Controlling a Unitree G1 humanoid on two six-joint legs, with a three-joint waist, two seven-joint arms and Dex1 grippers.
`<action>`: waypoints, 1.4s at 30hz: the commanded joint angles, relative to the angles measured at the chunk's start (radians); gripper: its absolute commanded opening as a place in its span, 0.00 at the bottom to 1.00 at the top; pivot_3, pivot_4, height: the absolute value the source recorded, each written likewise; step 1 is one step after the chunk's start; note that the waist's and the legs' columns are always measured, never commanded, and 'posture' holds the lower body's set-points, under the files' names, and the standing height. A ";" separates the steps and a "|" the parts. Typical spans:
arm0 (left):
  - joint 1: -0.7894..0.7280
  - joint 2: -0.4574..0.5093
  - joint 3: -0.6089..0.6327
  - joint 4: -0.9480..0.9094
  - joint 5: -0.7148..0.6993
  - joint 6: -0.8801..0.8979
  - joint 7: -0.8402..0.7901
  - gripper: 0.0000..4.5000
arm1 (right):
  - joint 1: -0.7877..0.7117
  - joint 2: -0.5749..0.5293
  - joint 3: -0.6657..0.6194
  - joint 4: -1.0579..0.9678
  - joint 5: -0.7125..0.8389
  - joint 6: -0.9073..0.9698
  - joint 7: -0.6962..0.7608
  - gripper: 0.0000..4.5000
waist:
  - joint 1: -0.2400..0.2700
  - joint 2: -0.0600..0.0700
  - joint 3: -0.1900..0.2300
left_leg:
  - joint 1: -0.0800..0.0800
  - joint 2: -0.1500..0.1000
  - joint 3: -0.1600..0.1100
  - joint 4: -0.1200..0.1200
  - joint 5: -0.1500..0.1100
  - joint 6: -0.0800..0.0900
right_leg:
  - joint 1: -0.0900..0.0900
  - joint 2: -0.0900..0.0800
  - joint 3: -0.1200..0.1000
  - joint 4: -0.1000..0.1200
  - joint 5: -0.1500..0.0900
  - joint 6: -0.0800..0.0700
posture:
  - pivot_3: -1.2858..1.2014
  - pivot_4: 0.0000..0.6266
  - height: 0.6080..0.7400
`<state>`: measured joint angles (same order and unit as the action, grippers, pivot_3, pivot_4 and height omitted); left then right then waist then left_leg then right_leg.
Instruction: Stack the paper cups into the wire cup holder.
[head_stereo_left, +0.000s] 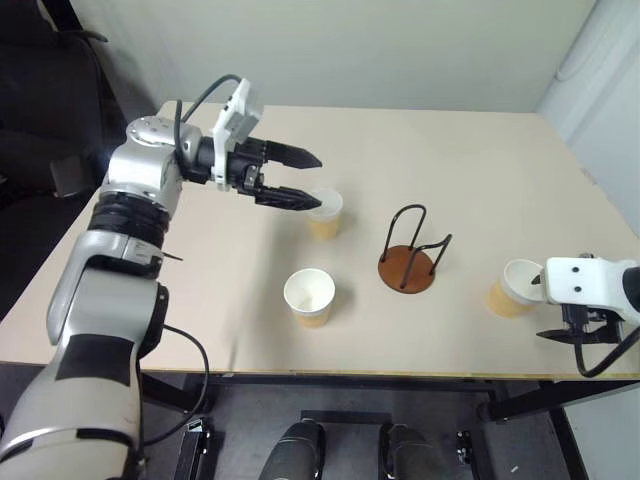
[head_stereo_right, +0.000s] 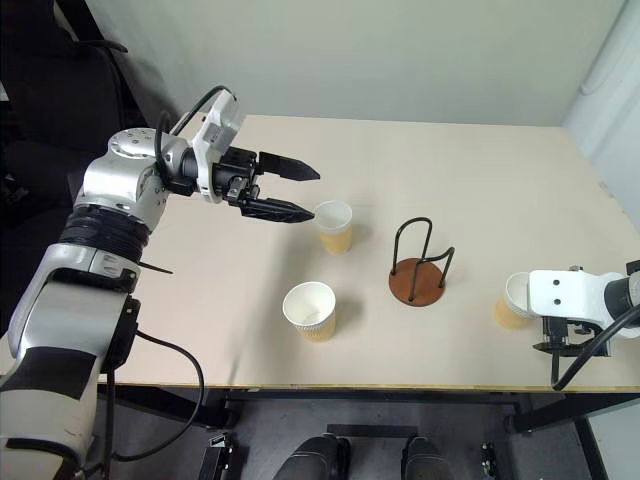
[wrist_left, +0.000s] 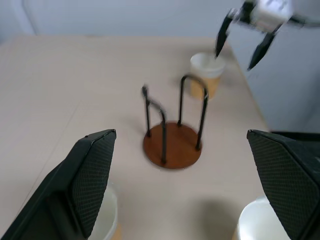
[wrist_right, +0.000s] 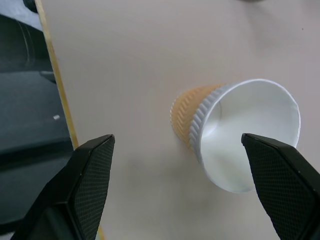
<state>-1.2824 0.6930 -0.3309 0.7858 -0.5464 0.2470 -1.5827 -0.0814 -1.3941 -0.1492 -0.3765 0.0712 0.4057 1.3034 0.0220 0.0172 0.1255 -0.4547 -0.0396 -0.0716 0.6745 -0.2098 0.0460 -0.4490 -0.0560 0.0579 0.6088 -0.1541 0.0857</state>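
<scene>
On the tabletop (head_stereo_left: 480, 170), the left gripper (head_stereo_left: 303, 178) hovers with fingers spread, empty, beside one paper cup (head_stereo_left: 325, 212); a second cup (head_stereo_left: 309, 297) stands nearer. The wire cup holder (head_stereo_left: 407, 267) is still empty. At far right, the right gripper (head_stereo_left: 570, 337), fingers released, hangs by the third cup (head_stereo_left: 512, 288). Nothing is stacked yet.

Beige table (head_stereo_left: 480, 170): three paper cups (head_stereo_left: 309, 297), wire cup holder (head_stereo_left: 407, 270), apparently all upright.

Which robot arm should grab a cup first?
Probably the right: the left gripper is open, but well above the far paper cup beside the wire cup holder. The right gripper sits just past another cup.
</scene>
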 joint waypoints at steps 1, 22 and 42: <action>0.010 0.054 -0.056 -0.112 -0.099 0.046 -0.032 1.00 | -0.055 -0.002 0.046 0.025 -0.026 -0.037 -0.014 0.91 | -0.001 0.000 0.000 | 0.000 0.000 0.000 0.000 0.000 0.000 | 0.000 0.000 0.000 0.000 0.000 0.000 | 0.52 0.24 1.00; 0.016 0.228 -0.370 -0.284 -0.325 -0.075 -0.032 1.00 | -0.240 0.041 0.266 0.189 -0.199 -0.230 -0.004 0.63 | -0.004 0.000 0.000 | 0.000 0.000 -0.001 0.004 0.000 0.000 | 0.001 -0.001 0.000 0.000 0.003 -0.004 | 0.52 0.24 1.00; -0.027 0.196 -0.370 -0.159 -0.322 -0.164 -0.032 1.00 | -0.330 -0.020 0.146 0.111 -0.127 -0.207 0.074 0.00 | -0.004 0.000 0.000 | 0.000 0.001 -0.002 0.003 -0.002 -0.003 | 0.001 0.000 -0.001 -0.001 0.002 -0.006 | 0.52 0.24 1.00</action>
<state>-1.2678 0.8853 -0.7199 0.6129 -0.8662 0.1083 -1.5841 -0.3781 -1.3913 0.0552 -0.2369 -0.0903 0.1696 1.3653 0.0180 0.0175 0.1256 -0.4554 -0.0390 -0.0731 0.6778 -0.2118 0.0427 -0.4481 -0.0564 0.0573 0.6073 -0.1521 0.0802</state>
